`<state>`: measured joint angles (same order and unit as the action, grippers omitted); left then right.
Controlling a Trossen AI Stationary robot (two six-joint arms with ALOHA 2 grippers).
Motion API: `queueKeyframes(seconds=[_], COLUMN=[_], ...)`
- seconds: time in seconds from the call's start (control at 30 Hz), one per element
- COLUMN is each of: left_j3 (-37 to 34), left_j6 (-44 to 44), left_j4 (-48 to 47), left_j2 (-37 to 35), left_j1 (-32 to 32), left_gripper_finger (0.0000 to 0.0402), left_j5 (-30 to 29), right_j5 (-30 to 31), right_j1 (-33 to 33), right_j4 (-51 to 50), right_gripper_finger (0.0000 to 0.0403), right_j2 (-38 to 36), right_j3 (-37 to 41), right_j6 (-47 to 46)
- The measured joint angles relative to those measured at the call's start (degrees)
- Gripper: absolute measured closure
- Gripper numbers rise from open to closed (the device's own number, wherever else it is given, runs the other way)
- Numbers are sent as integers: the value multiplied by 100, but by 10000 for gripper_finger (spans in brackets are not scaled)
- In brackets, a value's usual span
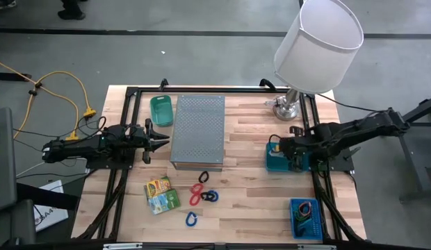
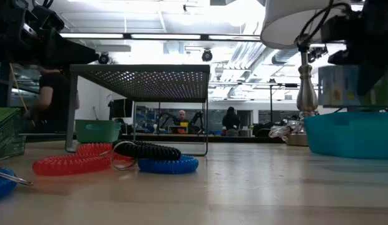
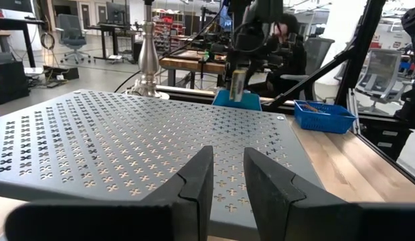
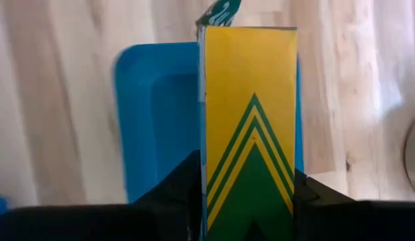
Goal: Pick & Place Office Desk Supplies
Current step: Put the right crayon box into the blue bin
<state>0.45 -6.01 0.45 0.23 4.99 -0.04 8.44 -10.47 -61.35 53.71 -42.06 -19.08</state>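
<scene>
Right end effector (image 4: 247, 201) clamped on a yellow-green packet (image 4: 251, 114), held on its side, long axis roughly horizontal, over the blue bin (image 4: 157, 120) on the worktop (image 1: 250, 201). Left end effector (image 3: 227, 194) slightly parted, holding nothing, beside the grey box (image 1: 198, 130). Coils (image 1: 201, 194) and two packets (image 1: 160, 194) lie in front of the box.

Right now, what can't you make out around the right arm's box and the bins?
- Yellow-green box, right wrist view: lower end hidden between the right gripper's jaws; print on other faces unseen.
- Teal bin, high view: inside covered by the right gripper.
- Blue basket, high view: contents too small to name.
</scene>
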Motion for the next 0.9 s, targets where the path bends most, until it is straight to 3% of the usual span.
queueKeyframes(seconds=[0.33,0.9], left_j3=[0,0], left_j6=[1,1], left_j4=[0,1], left_j2=[0,0], left_j1=[0,0], left_gripper_finger=[323,323], left_j5=[-1,0], right_j5=[193,-475], right_j1=[320,1046], right_j4=[30,70], right_gripper_finger=[296,298], right_j2=[59,48], right_j3=[-13,-15], right_j6=[-104,93])
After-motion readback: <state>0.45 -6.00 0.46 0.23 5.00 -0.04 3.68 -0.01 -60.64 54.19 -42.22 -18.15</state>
